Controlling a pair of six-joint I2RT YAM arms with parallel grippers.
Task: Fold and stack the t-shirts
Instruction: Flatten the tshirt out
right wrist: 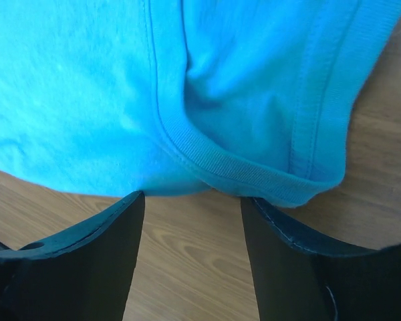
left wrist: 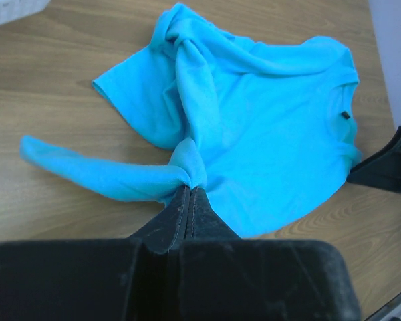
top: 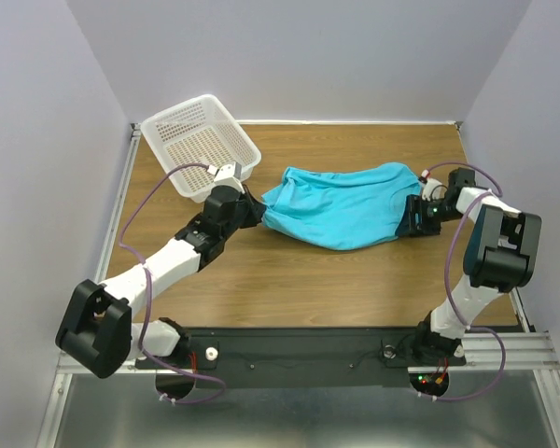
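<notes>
The t-shirt (top: 341, 203) lies rumpled mid-table (top: 289, 280), with no fold made and stacking yet to come. The left tool (left wrist: 190, 190) pinches cloth at its 9 o'clock edge. The right tool (right wrist: 192, 207) stands open at the 3 o'clock hem, holding nothing.

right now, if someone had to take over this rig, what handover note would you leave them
Left gripper: shut, pinching a bunch of the turquoise t-shirt at its left side.
Right gripper: open, jaws at a ribbed edge at the shirt's right end, nothing clamped between them.
The t-shirt lies crumpled in the middle of the table, between the two grippers. A white basket sits at the far left corner, apart from it.
Done: one grip taken, nothing folded.
Left: take the right-hand grip, spread the shirt flat, fold it, stack it.
</notes>
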